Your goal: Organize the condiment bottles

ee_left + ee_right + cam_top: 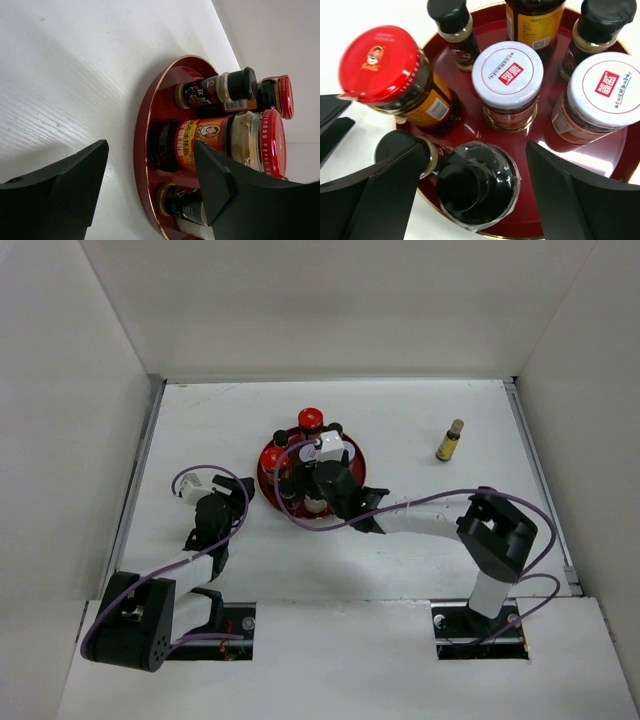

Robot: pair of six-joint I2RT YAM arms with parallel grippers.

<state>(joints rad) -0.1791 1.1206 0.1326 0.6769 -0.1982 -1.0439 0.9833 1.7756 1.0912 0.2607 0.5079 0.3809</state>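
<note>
The round red tray (pixel 268 482) holds several condiment bottles. In the right wrist view these are a red-capped amber jar (pixel 380 62), two white-lidded jars (pixel 507 72) (pixel 607 87), small black-capped bottles (pixel 452 20) (pixel 602 20) and a wide black-capped dark bottle (pixel 475 187) at the tray's near rim. My right gripper (pixel 476 192) is open over the tray, its fingers either side of that dark bottle and apart from it. My left gripper (pixel 150 172) is open and empty at the tray's left rim (pixel 142 145). A slim yellow tan-capped bottle (pixel 450 440) stands alone to the right.
White walls enclose the table on the left, back and right. The right arm (pixel 440 520) reaches in from the right over the tray. The left arm's purple cable (pixel 200 475) loops beside the tray.
</note>
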